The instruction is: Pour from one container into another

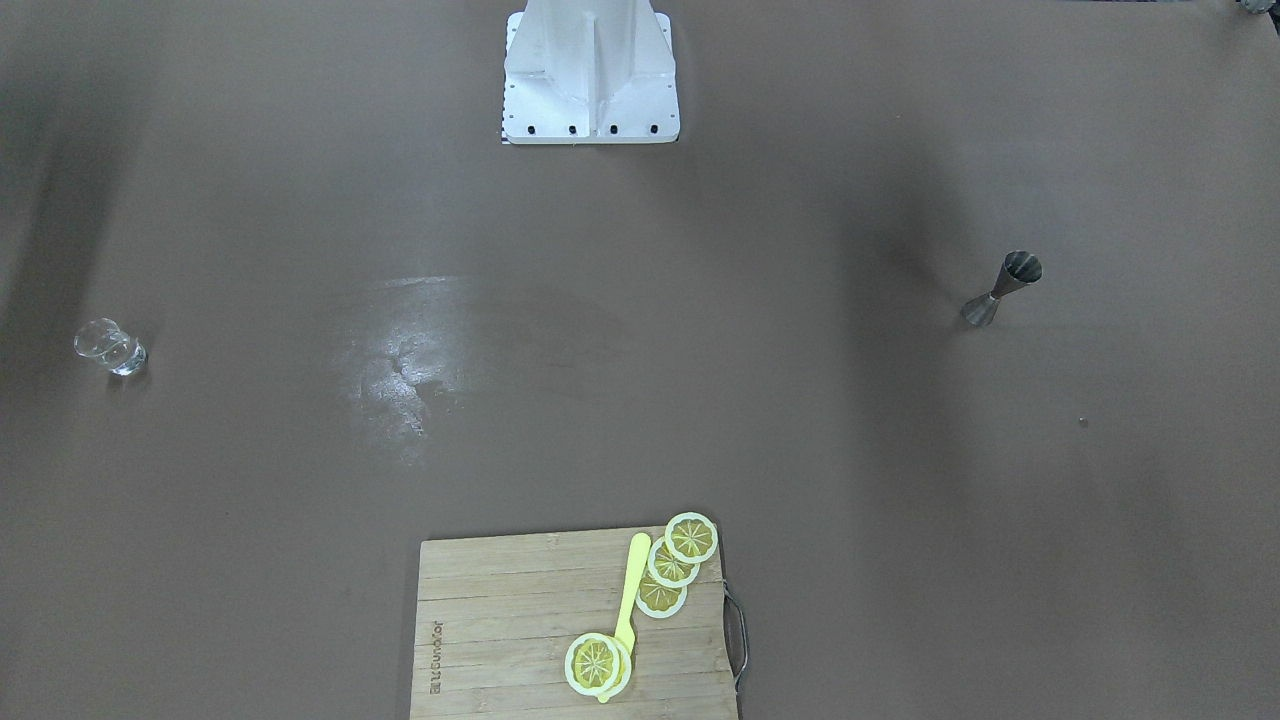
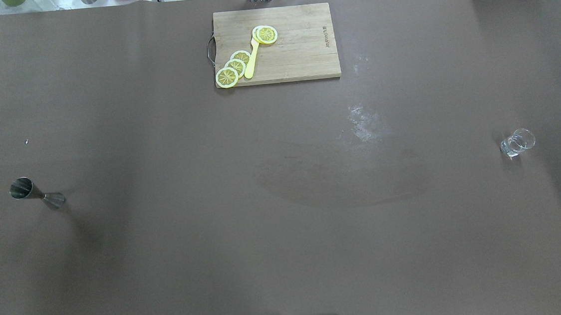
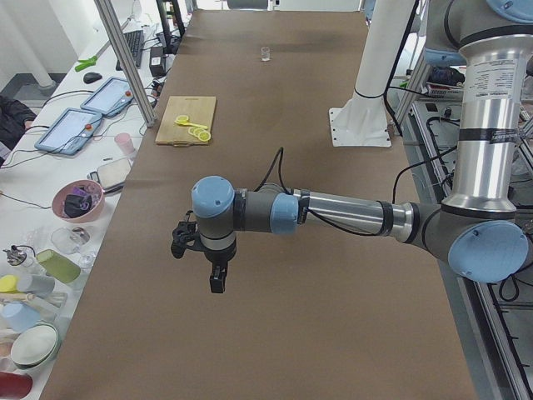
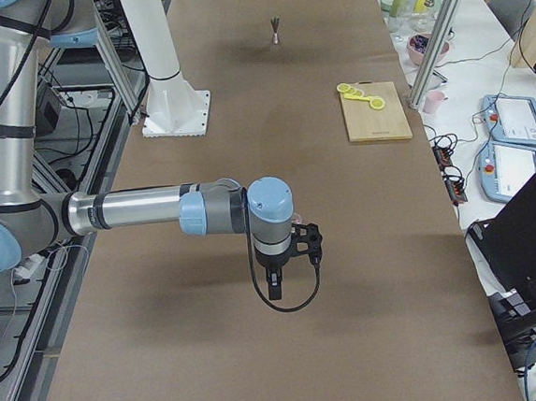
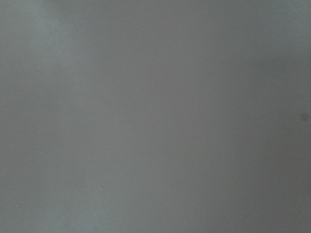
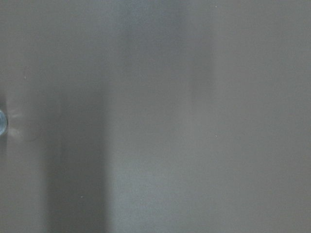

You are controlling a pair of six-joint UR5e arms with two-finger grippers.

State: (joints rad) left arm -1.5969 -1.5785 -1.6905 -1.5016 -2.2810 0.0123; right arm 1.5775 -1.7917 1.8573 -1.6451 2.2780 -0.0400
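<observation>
A steel jigger [image 2: 36,193] stands on the brown table on my left side, also seen in the front view [image 1: 1003,288] and far off in the right side view [image 4: 275,31]. A small clear glass [image 2: 516,142] stands on my right side [image 1: 110,347], far away in the left side view [image 3: 266,54]. Its rim just shows at the right wrist view's left edge [image 6: 1,122]. My left gripper [image 3: 216,282] hangs above the table, pointing down. My right gripper [image 4: 274,289] hangs likewise. Both show only in the side views, so I cannot tell whether they are open or shut.
A wooden cutting board [image 2: 297,51] lies at the table's far middle with lemon slices [image 2: 234,67] and a yellow knife [image 2: 251,59] on it. Cups, bowls and tablets crowd the side bench [image 3: 75,200]. The robot's white base [image 1: 590,80] stands at the near edge.
</observation>
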